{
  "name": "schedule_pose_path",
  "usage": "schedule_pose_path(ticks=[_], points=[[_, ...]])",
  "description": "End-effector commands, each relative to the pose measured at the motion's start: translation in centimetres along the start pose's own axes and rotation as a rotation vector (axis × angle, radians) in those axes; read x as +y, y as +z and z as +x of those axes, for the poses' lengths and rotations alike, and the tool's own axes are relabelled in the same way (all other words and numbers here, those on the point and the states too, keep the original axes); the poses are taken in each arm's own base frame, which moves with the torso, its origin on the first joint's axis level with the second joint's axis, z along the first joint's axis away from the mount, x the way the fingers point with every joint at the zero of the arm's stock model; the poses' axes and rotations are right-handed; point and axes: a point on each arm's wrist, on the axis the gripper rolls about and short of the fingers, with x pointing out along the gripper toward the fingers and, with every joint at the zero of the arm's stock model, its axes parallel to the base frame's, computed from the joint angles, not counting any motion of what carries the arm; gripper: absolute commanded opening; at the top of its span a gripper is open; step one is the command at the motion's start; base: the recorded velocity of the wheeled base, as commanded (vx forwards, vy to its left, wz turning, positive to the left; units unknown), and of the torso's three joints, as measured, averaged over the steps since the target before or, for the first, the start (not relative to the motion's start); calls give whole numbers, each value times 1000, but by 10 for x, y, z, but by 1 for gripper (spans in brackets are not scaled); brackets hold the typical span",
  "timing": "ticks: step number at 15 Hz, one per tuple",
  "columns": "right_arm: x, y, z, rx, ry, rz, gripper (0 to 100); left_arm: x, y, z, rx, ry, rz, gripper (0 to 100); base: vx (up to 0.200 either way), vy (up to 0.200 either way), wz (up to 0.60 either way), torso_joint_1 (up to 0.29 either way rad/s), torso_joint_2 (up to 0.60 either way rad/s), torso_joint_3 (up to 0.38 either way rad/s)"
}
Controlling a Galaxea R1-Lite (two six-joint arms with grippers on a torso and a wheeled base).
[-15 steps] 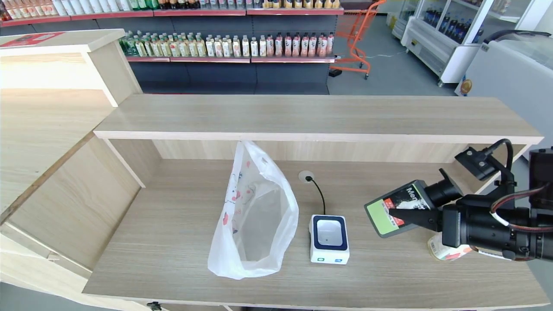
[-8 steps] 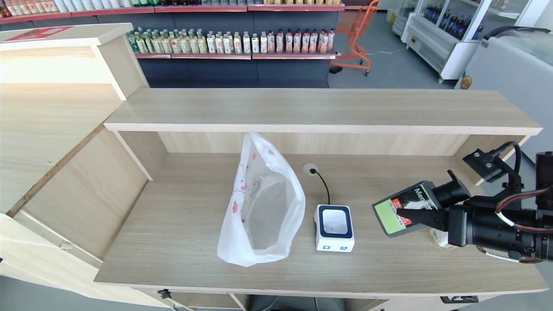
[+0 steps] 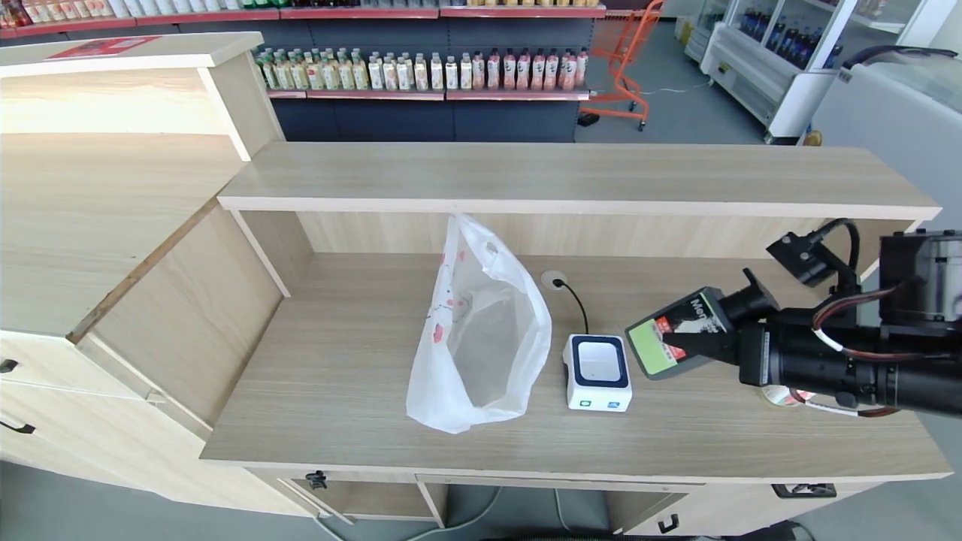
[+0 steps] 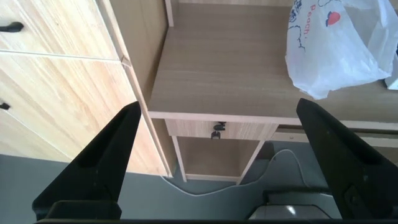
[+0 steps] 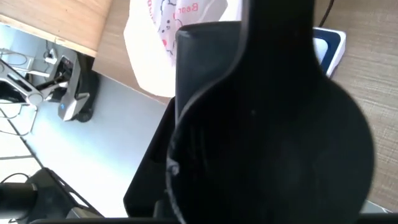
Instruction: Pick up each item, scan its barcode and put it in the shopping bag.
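The right pincer [image 3: 697, 332], clamped on the box [image 3: 651, 355], has drawn left toward the scanner [image 3: 598, 371] on the surface [image 3: 338, 391], so bagging looks imminent.

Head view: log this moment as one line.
right pincer shut on box | box held right of scanner | bag open | left pincer open

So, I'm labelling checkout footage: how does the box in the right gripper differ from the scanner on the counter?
The box is held above the counter, tilted, in the right gripper; the scanner sits flat on the counter. The box is dark with a green and red face; the scanner is white with a dark-blue-framed window. The scanner has a cable; the box has none. Both are rectangular.
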Motion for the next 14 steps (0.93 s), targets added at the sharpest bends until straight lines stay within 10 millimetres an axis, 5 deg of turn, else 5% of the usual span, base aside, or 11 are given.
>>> schedule_pose_path(ticks=[1,5,8,14], points=[[-8,4,58,22,47,-15,0,0,0,0,0,2,0,100,0,0,0,0,0,0],[14,-12,147,2,197,-102,0,0,0,0,0,1,0,100,0,0,0,0,0,0],[38,-22,194,9,278,-149,0,0,0,0,0,1,0,100,0,0,0,0,0,0],[13,-58,240,48,187,-438,0,0,0,0,0,1,0,100,0,0,0,0,0,0]])
